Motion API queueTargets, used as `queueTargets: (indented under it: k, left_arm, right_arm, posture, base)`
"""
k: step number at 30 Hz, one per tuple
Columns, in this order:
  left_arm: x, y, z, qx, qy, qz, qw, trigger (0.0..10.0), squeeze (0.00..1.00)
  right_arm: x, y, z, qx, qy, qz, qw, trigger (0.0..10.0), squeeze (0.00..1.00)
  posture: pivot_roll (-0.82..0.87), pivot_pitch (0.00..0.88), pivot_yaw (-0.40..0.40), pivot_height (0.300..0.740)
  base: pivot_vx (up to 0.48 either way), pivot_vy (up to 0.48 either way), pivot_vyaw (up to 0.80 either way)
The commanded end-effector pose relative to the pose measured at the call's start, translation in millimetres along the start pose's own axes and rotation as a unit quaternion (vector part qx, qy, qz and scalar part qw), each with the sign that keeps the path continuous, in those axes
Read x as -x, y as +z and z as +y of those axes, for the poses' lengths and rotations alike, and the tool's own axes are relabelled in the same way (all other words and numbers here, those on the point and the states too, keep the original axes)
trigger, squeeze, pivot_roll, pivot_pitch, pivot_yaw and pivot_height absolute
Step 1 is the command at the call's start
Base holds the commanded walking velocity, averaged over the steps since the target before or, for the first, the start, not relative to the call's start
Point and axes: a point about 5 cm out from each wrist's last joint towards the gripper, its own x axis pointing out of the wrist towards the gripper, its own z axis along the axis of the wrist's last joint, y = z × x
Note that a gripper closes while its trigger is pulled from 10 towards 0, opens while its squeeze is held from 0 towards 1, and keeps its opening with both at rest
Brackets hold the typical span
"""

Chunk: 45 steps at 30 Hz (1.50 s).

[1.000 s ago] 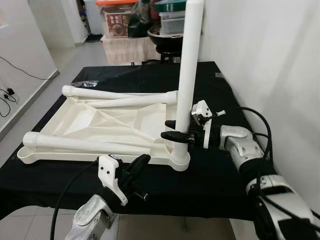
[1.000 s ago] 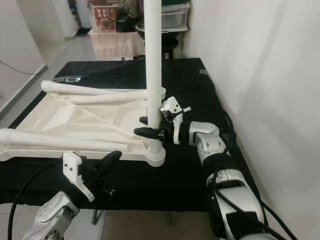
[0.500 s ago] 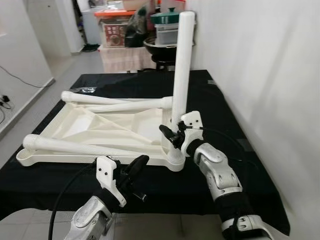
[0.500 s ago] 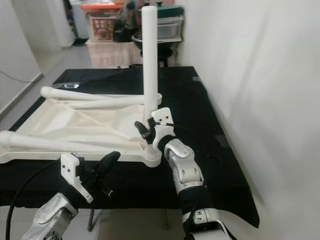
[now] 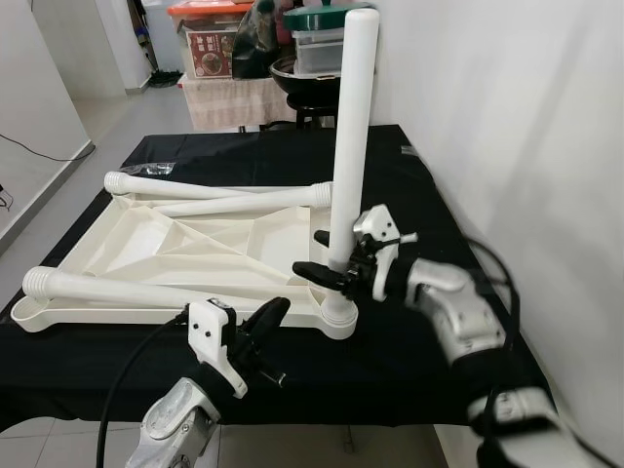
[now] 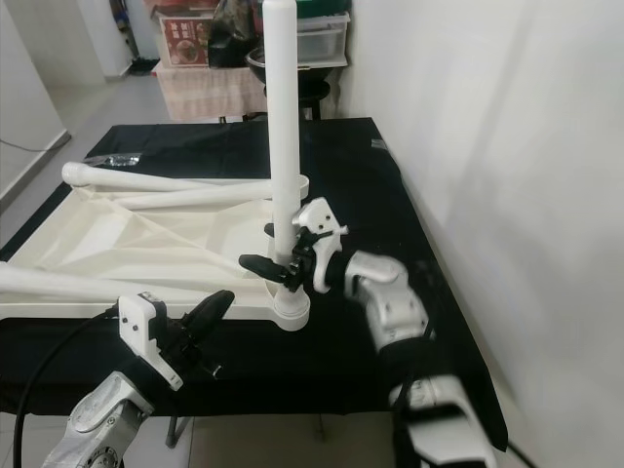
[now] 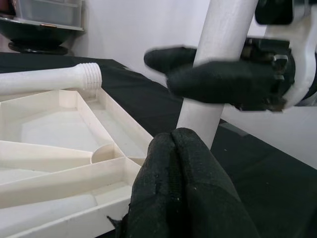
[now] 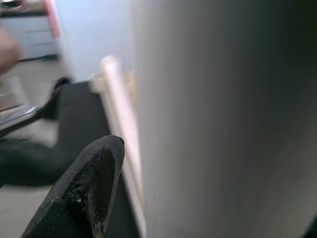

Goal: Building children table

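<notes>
Tabletop (image 5: 175, 249) lies upside down on black-covered table (image 5: 409, 175). One white leg (image 5: 349, 146) stands upright in near right corner socket; three loose legs (image 5: 224, 200) lie across it. Right gripper (image 5: 329, 265) open around upright leg low down, fingers either side. Left gripper (image 5: 261, 324) hovers at near edge, fingers (image 7: 183, 188) pressed together, empty.

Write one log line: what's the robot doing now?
right gripper: open around upright leg | left gripper: shut, idle | tabletop: upside down
</notes>
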Motion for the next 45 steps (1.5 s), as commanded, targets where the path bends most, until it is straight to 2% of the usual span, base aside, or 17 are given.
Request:
queueTargets:
  k: [1,3,9,10,11,20,24,31,33,35,36,37,38,39,40,45]
  left_arm:
    - [0.7,-3,0.2,0.005,0.001,0.005,1.0,10.0,0.0]
    - [0.9,-3,-0.5,0.004,0.001,0.006,1.0,10.0,0.0]
    - [3.0,-2,-1.9,0.002,0.002,0.007,1.0,10.0,0.0]
    - [3.8,-2,-2.3,0.001,0.002,0.008,1.0,10.0,0.0]
    - [4.5,-2,-2.7,0.001,0.002,0.009,1.0,10.0,0.0]
    - [6.8,-1,-3.3,0.001,0.001,0.012,1.0,10.0,0.0]
    - [6.9,-1,-3.2,0.001,0.001,0.012,1.0,10.0,0.0]
    - [6.8,0,-3.6,0.002,0.002,0.011,1.0,10.0,0.0]
    - [6.9,0,-3.4,0.002,0.003,0.01,1.0,10.0,0.0]
    - [6.9,0,-3.5,0.002,0.003,0.01,1.0,10.0,0.0]
    - [6.3,0,-1.5,0.002,0.003,0.01,1.0,10.0,0.0]
    - [5.6,-1,-0.1,0.002,0.003,0.01,1.0,10.0,0.0]
    - [5.6,-1,-0.1,0.002,0.003,0.01,1.0,10.0,0.0]
    - [4.7,-1,0.7,0.002,0.002,0.01,1.0,10.0,0.0]
    - [3.1,-2,1.1,0.004,0.001,0.011,1.0,10.0,0.0]
    - [2.2,-2,2.2,-0.002,0.01,0.006,1.0,10.0,0.0]
  right_arm:
    - [-3.9,-6,4.3,-0.009,0.041,0.012,0.999,10.0,0.0]
    - [-0.5,-7,0.9,-0.005,0.065,0.035,0.997,10.0,0.0]
    - [1.8,0,-9.2,-0.013,0.061,0.02,0.998,10.0,0.0]
    - [2.6,1,-12.7,-0.015,0.061,0.017,0.998,4.7,0.0]
    - [4.0,1,-14.8,-0.021,0.064,0.014,0.998,0.0,0.0]
    - [11.8,-6,-17.2,-0.031,0.085,0.023,0.996,0.0,0.0]
    - [13.4,-7,-19.3,-0.029,0.074,0.022,0.997,0.0,0.0]
    - [12.1,-18,-24.6,-0.018,-0.032,0.04,0.999,0.0,0.0]
    - [4.8,-34,-21.0,-0.02,-0.152,0.059,0.986,0.0,0.0]
    - [4.3,-35,-20.7,-0.02,-0.162,0.06,0.985,0.0,0.0]
    - [-10.1,-39,-0.9,-0.004,-0.193,0.044,0.98,0.0,0.0]
    - [-17.2,-39,14.1,0.005,-0.223,0.026,0.975,0.0,0.0]
    - [-17.2,-39,14.1,0.005,-0.223,0.026,0.975,0.0,0.0]
    - [-19.6,-42,19.7,-0.024,-0.249,0.018,0.968,0.0,0.0]
    - [-21.4,-49,17.9,-0.064,-0.265,0.023,0.962,0.0,0.0]
    - [-24.3,-51,14.8,-0.066,-0.285,0.032,0.956,0.0,0.0]
  posture:
    - [-0.01,0.0,-0.005,0.74]
    - [0.01,0.0,-0.01,0.74]
    - [0.02,0.0,-0.011,0.74]
    - [0.02,0.0,-0.007,0.74]
    - [0.03,0.0,-0.007,0.74]
    - [0.02,0.0,0.001,0.74]
    - [0.02,0.0,0.002,0.74]
    - [0.01,0.0,-0.006,0.74]
    - [0.0,0.0,-0.012,0.74]
    - [0.0,0.0,-0.012,0.74]
    - [-0.03,0.0,0.017,0.74]
    - [-0.04,0.0,0.021,0.74]
    - [-0.04,0.0,0.021,0.74]
    - [-0.04,0.0,0.017,0.74]
    - [-0.03,0.0,0.002,0.74]
    - [-0.03,0.0,0.005,0.74]
  base:
    - [0.0,0.0,0.0]
    - [0.0,0.0,0.0]
    - [0.0,0.0,0.0]
    - [0.0,0.0,0.0]
    - [0.0,0.0,0.0]
    - [0.0,0.0,0.0]
    - [0.0,0.0,0.0]
    - [0.0,0.0,0.0]
    - [0.0,0.0,0.0]
    - [0.0,0.0,0.0]
    - [0.0,0.0,0.0]
    - [0.0,0.0,0.0]
    - [0.0,0.0,0.0]
    - [0.0,0.0,0.0]
    - [0.0,0.0,0.0]
    - [0.0,0.0,0.0]
